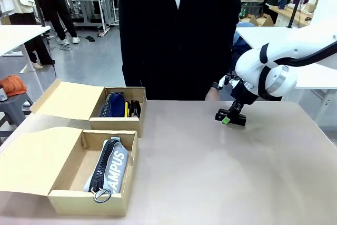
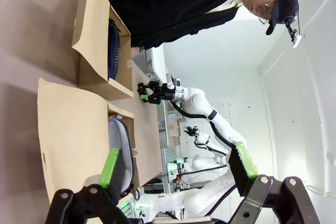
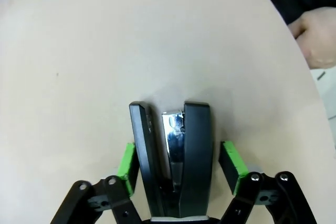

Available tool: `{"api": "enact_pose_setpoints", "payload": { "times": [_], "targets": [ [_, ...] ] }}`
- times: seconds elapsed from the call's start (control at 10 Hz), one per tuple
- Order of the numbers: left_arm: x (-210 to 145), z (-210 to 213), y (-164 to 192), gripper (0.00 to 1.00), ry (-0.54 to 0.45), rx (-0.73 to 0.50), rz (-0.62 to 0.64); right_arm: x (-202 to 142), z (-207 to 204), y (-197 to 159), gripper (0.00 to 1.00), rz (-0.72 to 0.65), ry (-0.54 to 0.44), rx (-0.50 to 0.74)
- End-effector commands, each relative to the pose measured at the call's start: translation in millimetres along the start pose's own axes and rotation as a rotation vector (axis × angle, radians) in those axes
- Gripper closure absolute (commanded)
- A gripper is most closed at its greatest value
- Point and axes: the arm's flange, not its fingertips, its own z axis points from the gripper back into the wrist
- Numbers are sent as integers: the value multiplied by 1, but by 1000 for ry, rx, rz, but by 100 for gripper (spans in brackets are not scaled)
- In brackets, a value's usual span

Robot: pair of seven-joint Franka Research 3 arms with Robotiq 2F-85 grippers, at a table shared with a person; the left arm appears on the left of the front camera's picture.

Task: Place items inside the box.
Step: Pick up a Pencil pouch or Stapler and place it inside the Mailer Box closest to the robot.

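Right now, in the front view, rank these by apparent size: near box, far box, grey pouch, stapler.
1. near box
2. far box, though it sits farther from the camera, so the two may really match
3. grey pouch
4. stapler, smallest by far

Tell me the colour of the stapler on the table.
Black stapler, silver metal inside; clearest in the right wrist view.

Bare table (image 1: 210, 177) open across middle and right; near box (image 1: 89, 204) and far box (image 1: 117, 125), flaps spread, blocking left; person's hand (image 3: 317, 38) at far edge.
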Motion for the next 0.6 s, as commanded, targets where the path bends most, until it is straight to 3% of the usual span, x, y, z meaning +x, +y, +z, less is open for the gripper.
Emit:
{"api": "enact_pose_setpoints", "payload": {
  "times": [0.0,0.5],
  "targets": [
    [-2,-1,-1,0,-14,-21,-20,-1,6,2,0,14,9,17],
    [-2,-1,-1,0,-14,-21,-20,-1,6,2,0,14,9,17]
  ]
}}
